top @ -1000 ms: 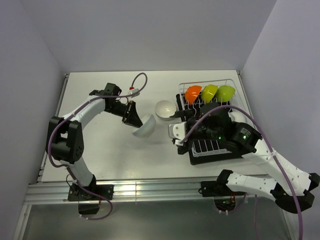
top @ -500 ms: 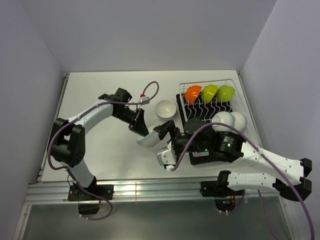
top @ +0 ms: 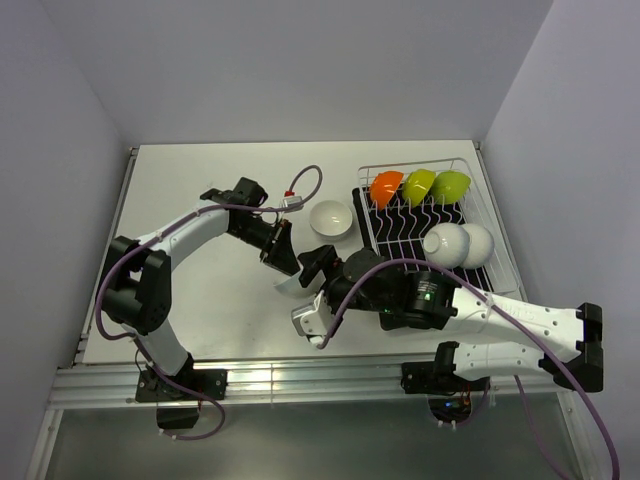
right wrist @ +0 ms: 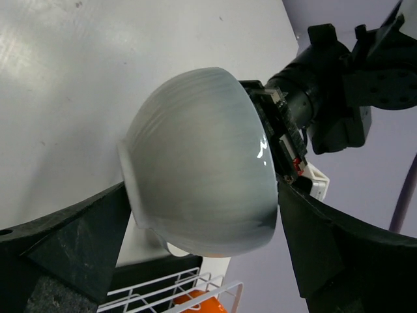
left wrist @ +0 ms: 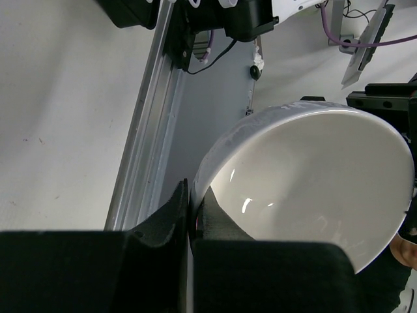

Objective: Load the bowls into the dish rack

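Risk, drop: the white bowl (left wrist: 313, 176) hangs by a thin pinch on its rim. If that pinch lets go before the other jaws have closed, the bowl would likely fall to the table (top: 200, 300).
Risk, slip: the bowl's outer wall is glossy and rounded, so jaws closing off-centre could squeeze it out sideways.
Risk, collision: both wrists crowd the same spot, and a small misjudged move could knock one into the other.
Left gripper (left wrist: 192, 208): fingers together, clamped on the white bowl's rim, with the bowl tilted on edge.
Right gripper (right wrist: 202, 222): jaws spread wide, one finger on each side of the bowl's outer wall; contact cannot be told.
White bowl, place: aloft over the middle of the table.
Dish rack (top: 470, 185): at the table's far right corner, holding an orange bowl (top: 385, 187), lime green bowls (top: 419, 185) and white bowls (top: 445, 243).
Loose white bowl (top: 331, 217): upright on the table, just beside the rack's left edge.
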{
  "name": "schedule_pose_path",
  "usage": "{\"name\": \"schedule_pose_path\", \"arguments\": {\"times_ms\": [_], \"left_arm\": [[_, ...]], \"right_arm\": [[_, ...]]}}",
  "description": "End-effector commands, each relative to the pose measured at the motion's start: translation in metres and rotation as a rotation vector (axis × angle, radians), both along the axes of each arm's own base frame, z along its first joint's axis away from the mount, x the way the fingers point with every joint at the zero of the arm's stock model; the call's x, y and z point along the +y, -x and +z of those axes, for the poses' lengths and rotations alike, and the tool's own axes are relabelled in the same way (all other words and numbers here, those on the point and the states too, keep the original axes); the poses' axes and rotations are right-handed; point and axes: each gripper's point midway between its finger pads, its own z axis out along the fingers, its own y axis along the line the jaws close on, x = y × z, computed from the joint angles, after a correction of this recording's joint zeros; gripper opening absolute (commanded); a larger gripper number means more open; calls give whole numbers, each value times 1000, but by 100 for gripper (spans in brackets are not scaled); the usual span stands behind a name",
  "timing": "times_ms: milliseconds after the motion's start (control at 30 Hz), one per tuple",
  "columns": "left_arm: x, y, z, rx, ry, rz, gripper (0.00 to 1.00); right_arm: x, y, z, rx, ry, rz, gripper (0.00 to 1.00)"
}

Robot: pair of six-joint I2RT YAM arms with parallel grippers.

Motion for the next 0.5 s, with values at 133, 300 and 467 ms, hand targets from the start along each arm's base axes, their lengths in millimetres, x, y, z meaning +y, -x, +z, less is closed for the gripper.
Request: {"name": "schedule_pose_path", "arguments": {"times_ms": [133, 300, 467], "left_arm": [[-6, 4, 30, 14, 108, -33, 0], [-6, 4, 29, 16, 110, -33, 0], [-6, 3, 28, 4, 97, -27, 15]], "right_arm": [[3, -12, 22, -103, -58, -27, 89], [1, -16, 14, -109, -23, -50, 66], [3, -13, 17, -84, -30, -39, 27]]}}
